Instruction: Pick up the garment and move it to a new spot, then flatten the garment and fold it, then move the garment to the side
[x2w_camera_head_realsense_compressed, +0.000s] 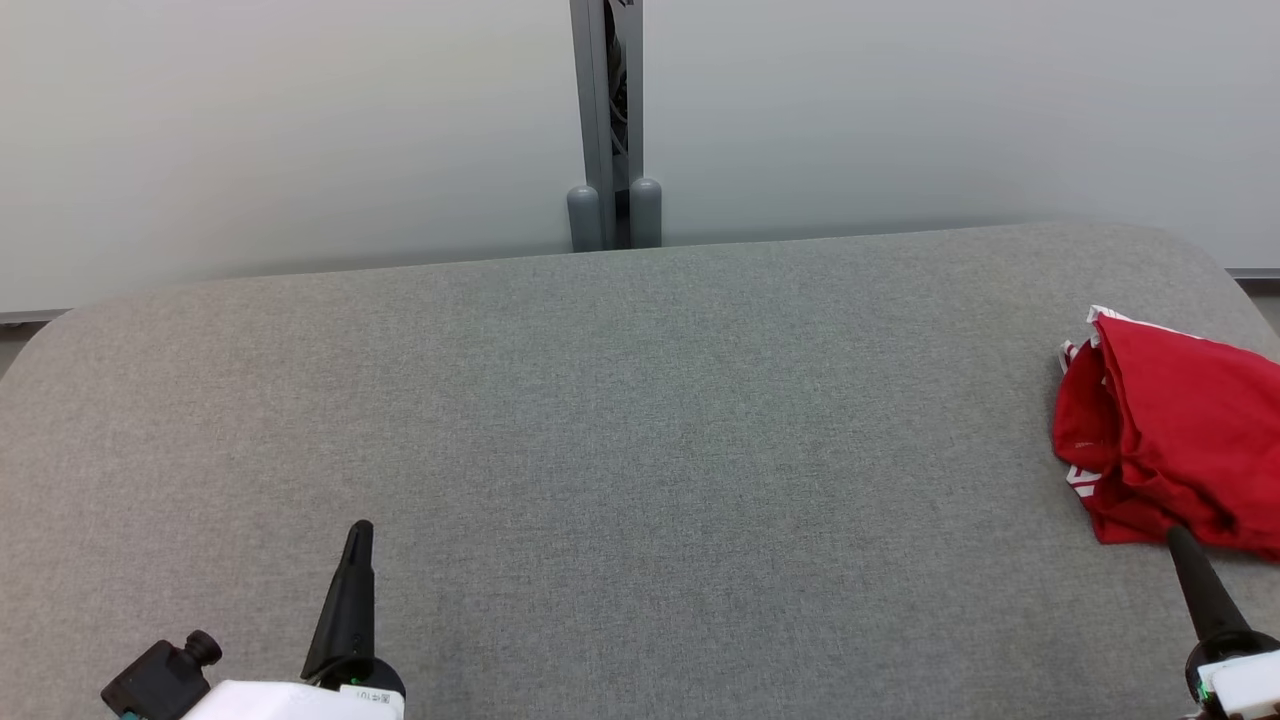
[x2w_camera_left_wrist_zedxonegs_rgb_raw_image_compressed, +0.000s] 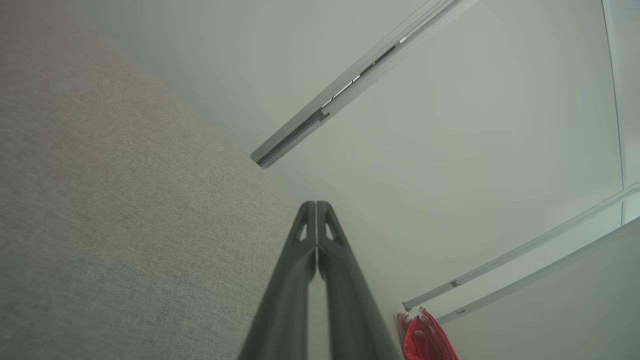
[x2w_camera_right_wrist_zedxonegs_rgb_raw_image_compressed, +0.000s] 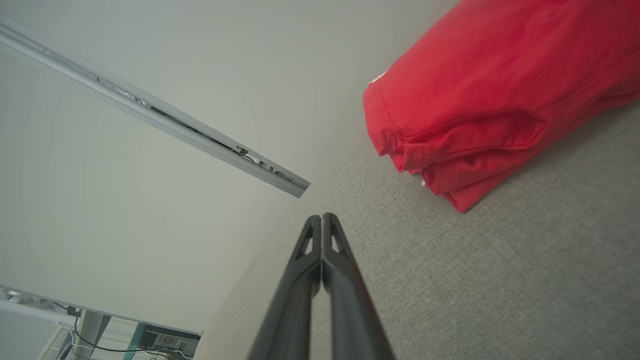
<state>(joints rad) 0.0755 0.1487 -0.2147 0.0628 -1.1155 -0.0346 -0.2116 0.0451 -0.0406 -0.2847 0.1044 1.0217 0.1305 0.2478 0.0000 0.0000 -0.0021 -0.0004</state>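
The garment (x2w_camera_head_realsense_compressed: 1170, 440) is a red cloth with white print, folded into a bundle at the right edge of the grey fabric table (x2w_camera_head_realsense_compressed: 640, 430). It also lies at the upper right of the right wrist view as the garment (x2w_camera_right_wrist_zedxonegs_rgb_raw_image_compressed: 490, 95) and small at the bottom of the left wrist view as the garment (x2w_camera_left_wrist_zedxonegs_rgb_raw_image_compressed: 425, 340). My right gripper (x2w_camera_head_realsense_compressed: 1175, 537) is shut and empty, its tip just at the bundle's near edge; its pressed-together fingers (x2w_camera_right_wrist_zedxonegs_rgb_raw_image_compressed: 322, 225) point past the cloth. My left gripper (x2w_camera_head_realsense_compressed: 360, 530) is shut and empty over the table's front left, far from the garment.
A pale wall stands behind the table, with a grey vertical post (x2w_camera_head_realsense_compressed: 605, 120) at its middle. The table's rounded far right corner and right edge lie close to the garment. A desk with equipment (x2w_camera_right_wrist_zedxonegs_rgb_raw_image_compressed: 165, 340) shows low in the right wrist view.
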